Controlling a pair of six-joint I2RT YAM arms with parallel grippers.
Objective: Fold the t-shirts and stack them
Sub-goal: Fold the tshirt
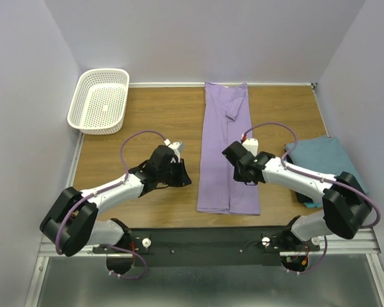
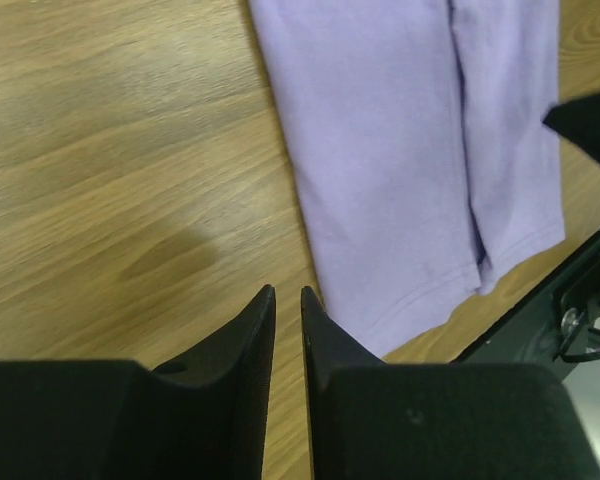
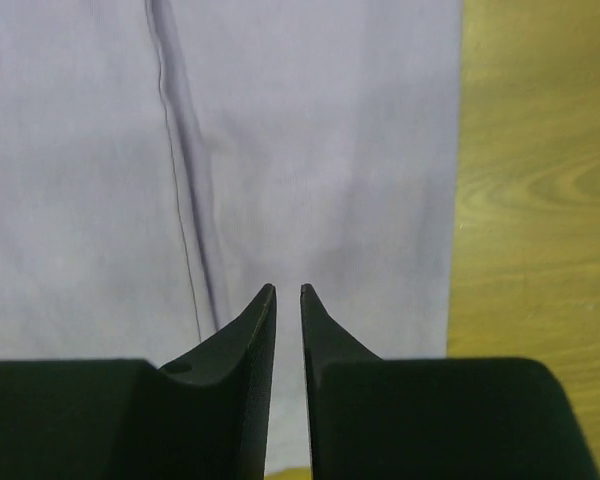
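Center of the tabletop (image 1: 153,109), the purple shirt (image 1: 227,147) lies in a long strip. Right jaws, slightly parted and empty, hang above it, left jaws likewise beside its left edge. The teal shirt (image 1: 323,163) lies at right.

The right claw (image 3: 288,290), tips narrowly apart and empty, hangs over the lavender t-shirt (image 3: 320,150) beside the wooden table (image 3: 540,200)

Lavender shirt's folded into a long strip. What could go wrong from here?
1. The right pincer hangs over the lavender shirt beside a fold line; it may pinch only the top layer and undo the fold.
2. The left pincer is over the bare table, off the shirt; a one-sided lift could skew the strip.
3. The teal shirt lies under the right arm; a sweep might drag it.
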